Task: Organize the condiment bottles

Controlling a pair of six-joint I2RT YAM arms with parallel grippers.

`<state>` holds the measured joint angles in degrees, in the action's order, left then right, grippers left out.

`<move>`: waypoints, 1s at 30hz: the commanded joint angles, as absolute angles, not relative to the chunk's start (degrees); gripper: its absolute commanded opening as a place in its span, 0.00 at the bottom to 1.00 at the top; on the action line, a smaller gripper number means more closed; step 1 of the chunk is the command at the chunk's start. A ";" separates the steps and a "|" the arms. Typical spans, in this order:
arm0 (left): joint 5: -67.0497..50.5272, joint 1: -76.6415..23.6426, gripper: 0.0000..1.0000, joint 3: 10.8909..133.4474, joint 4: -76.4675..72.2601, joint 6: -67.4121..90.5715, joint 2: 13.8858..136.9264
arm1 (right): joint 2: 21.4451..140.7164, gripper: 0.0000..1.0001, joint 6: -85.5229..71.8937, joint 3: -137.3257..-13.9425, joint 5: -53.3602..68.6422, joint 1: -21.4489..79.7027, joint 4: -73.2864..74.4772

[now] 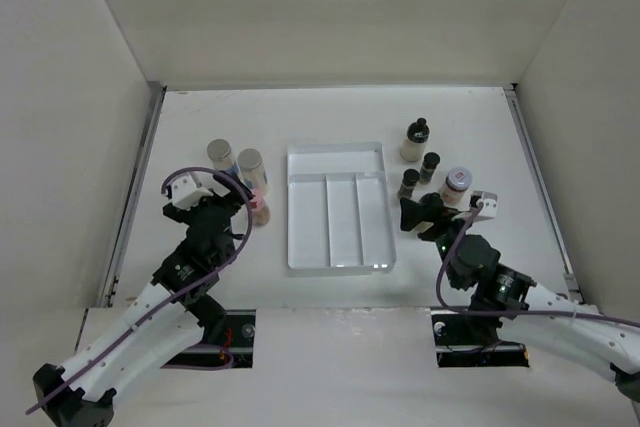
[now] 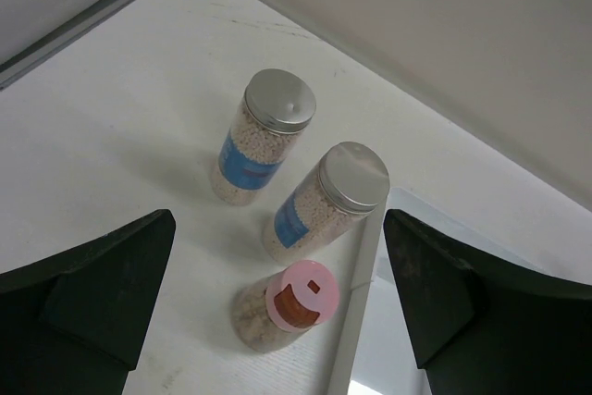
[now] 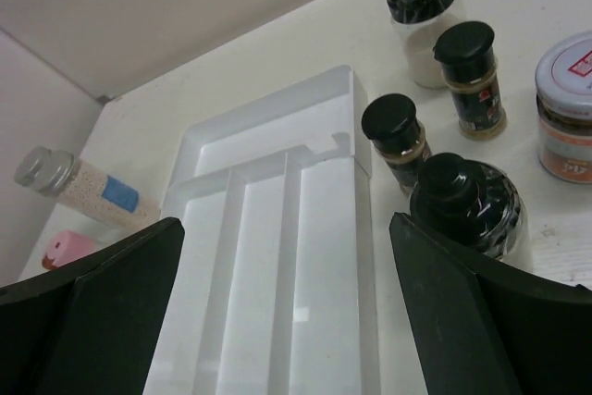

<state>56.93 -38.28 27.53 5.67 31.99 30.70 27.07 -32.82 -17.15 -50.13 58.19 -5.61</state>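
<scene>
Two silver-lidded cylinders and a small pink-lidded bottle stand left of the white tray. My left gripper is open just short of the pink-lidded bottle, which stands between its fingers' lines; the cylinders stand beyond. Right of the tray stand a cream black-capped bottle, two small dark bottles and a wide pinkish-lidded jar. My right gripper is open and empty, with a round black-capped bottle by its right finger.
The divided tray lies just left of my right gripper, its compartments holding nothing. Its left rim runs beside the pink-lidded bottle. White walls close the table on three sides, with metal rails along left and right edges.
</scene>
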 commanded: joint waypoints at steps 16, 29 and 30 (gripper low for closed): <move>55.46 -40.03 1.00 31.73 4.13 32.17 34.98 | 30.24 1.00 -23.29 -25.41 -44.73 39.42 -19.77; 55.46 -38.98 1.00 31.90 3.78 32.08 35.33 | 28.03 0.98 -24.43 -22.67 -44.65 38.01 -21.44; 55.37 -38.98 1.00 31.99 3.61 32.08 35.51 | 28.82 0.98 -24.43 -22.94 -44.56 38.01 -21.53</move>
<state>55.64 -39.40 29.34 5.76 32.38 34.94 27.03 -24.21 -22.11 -45.84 38.00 -18.57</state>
